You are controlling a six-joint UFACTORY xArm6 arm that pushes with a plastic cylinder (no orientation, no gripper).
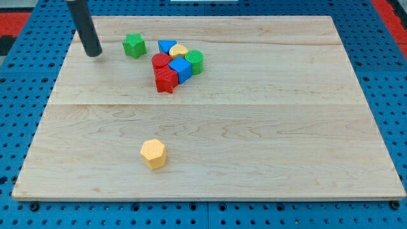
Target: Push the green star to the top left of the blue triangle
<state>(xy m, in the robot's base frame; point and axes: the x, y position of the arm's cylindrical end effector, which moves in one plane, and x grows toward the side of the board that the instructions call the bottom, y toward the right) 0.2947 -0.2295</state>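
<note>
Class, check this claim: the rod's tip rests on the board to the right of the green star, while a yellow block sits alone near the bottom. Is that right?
Not quite. The camera view shows my tip to the left of the green star, not the right. The yellow block does sit alone near the view's bottom.

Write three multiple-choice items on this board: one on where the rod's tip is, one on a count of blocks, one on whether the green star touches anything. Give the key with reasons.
1. Where is my tip relative to the green star block?
A. At its left, apart
B. At its right, touching
C. Below it, by the yellow hexagonal block

2. How many blocks lie on the wooden board?
A. Five
B. Eight
C. Eleven

3. What is the green star's state?
A. Stacked on the blue triangular block
B. Free-standing, apart from the cluster
C. Pressed against my tip

Key: 1 A, bare wood shows between tip and star. 2 B, star, six clustered, one yellow alone. 3 B, a gap separates it from the blue triangle.
</note>
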